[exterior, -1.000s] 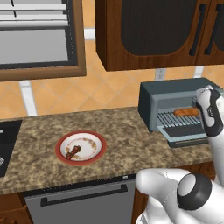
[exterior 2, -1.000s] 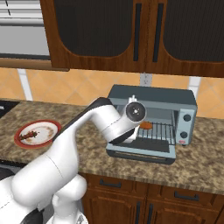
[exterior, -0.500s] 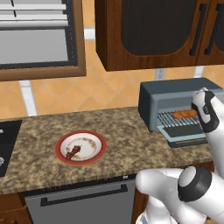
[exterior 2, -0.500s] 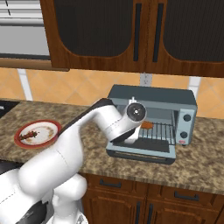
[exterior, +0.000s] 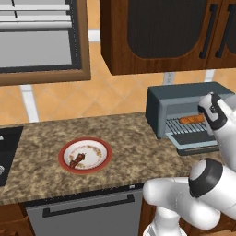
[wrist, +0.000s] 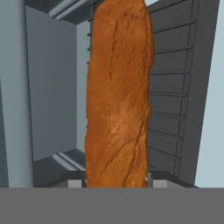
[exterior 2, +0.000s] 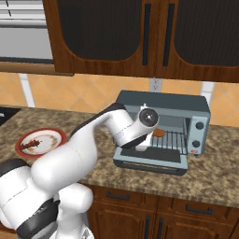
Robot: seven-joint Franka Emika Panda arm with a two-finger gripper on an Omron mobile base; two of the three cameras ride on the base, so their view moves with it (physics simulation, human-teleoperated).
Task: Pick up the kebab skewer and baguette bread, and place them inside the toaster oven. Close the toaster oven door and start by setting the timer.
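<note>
The orange-brown baguette bread (wrist: 118, 100) lies inside the open toaster oven (exterior: 184, 94), over its wire rack (exterior 2: 175, 139). My gripper (wrist: 114, 183) is shut on its near end. From the left base view the loaf (exterior: 190, 120) pokes out past my hand, and an end of it (exterior 2: 159, 133) peeks past my wrist in the right base view. The toaster oven door (exterior: 196, 147) hangs open and flat below the loaf. The kebab skewer (exterior: 77, 160) rests on a red-rimmed plate (exterior: 102, 146) far to the left.
Knobs (exterior 2: 200, 126) sit on the oven's right face. Dark wall cabinets (exterior: 161, 32) hang above the oven. A stove edge (exterior: 5, 152) borders the counter's left end. Speckled counter (exterior: 133, 138) lies between plate and oven.
My hand with the bread has edged slightly further towards the oven; the plate, the skewer and the door have not moved.
</note>
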